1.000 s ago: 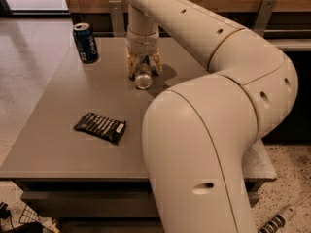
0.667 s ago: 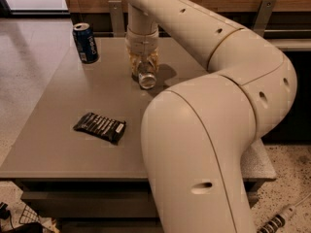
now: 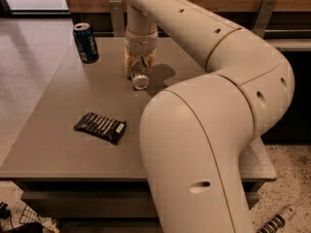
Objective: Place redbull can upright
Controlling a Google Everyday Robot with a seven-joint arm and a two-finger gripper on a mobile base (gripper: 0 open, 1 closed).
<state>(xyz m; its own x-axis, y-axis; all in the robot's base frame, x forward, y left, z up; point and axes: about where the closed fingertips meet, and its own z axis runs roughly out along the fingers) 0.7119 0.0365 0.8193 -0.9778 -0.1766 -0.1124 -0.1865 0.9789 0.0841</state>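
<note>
1. Risking a slip or roll toward 6 o'clock on release, with the redbull can point(image 3: 140, 80) lying tilted, shiny end facing out.
2. Clamping the gripper point(image 3: 140, 68) around that can near the table's point(image 3: 63, 101) 12 o'clock edge.
3. Pointing the arm point(image 3: 218, 57) straight down at the wrist, elbow bulking at 5 o'clock.
</note>
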